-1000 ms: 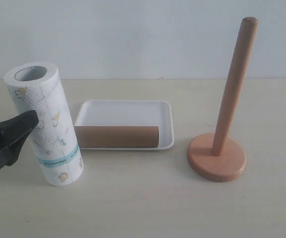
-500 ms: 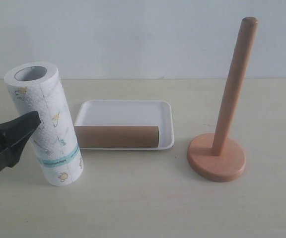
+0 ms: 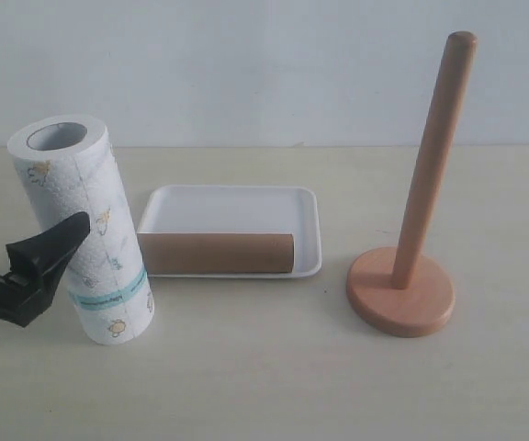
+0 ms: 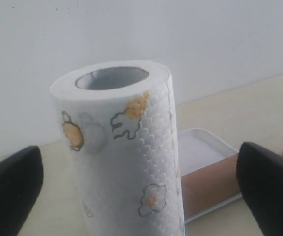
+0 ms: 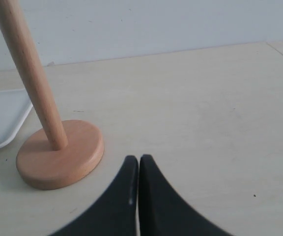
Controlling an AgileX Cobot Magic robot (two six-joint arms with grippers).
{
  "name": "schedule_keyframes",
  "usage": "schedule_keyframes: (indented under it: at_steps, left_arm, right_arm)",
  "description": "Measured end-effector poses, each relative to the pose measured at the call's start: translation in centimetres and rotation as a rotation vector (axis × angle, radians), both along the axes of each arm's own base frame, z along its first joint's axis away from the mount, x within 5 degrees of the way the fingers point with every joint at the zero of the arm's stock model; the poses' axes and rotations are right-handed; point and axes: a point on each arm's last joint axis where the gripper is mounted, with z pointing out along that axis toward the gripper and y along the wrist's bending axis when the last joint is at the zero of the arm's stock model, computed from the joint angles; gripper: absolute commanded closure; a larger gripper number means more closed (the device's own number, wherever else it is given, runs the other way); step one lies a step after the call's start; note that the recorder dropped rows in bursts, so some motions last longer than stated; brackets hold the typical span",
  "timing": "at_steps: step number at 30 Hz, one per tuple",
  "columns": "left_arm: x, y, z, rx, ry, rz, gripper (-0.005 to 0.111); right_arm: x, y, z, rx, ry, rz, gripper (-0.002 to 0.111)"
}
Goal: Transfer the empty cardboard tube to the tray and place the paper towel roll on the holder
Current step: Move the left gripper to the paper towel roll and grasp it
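Observation:
The paper towel roll (image 3: pixel 85 230) stands upright on the table, white with yellow prints and a teal band, left of the tray (image 3: pixel 246 204). My left gripper (image 3: pixel 35 202) is open, one finger in front of the roll and one to the left of it. In the left wrist view the roll (image 4: pixel 127 147) stands between the two wide-apart black fingers (image 4: pixel 14 189), without visible contact. The empty cardboard tube (image 3: pixel 217 253) lies inside the tray along its near rim. The holder (image 3: pixel 402 289) stands on the right with its pole bare. My right gripper (image 5: pixel 139 160) is shut and empty, near the holder's base (image 5: pixel 60 152).
The pale table runs to a white wall behind. A corner of the tray (image 5: pixel 4 113) and the tube's end show beside the holder in the right wrist view. The right arm does not show in the exterior view.
The left gripper has moved to the right, further around the roll, and its far finger has come into view at the left edge. Roll, tube and holder have not moved.

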Motion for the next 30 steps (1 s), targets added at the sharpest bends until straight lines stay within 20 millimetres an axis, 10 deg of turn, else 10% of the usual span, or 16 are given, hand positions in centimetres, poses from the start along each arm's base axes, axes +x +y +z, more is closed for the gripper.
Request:
schedule_keyframes:
  at_steps: [25, 27, 30]
  left_arm:
    - [7.8, -2.0, -2.9, -0.096, 0.042, 0.043, -0.001]
    - [7.8, -2.0, -2.9, -0.114, 0.049, 0.044, 0.009]
    - [7.8, -2.0, -2.9, -0.123, 0.053, 0.045, 0.055]
  right_arm:
    - [0.0, 0.0, 0.0, 0.000, 0.000, 0.000, 0.109]
    - [0.0, 0.0, 0.0, 0.000, 0.000, 0.000, 0.109]
    - [0.0, 0.0, 0.0, 0.000, 0.000, 0.000, 0.109]
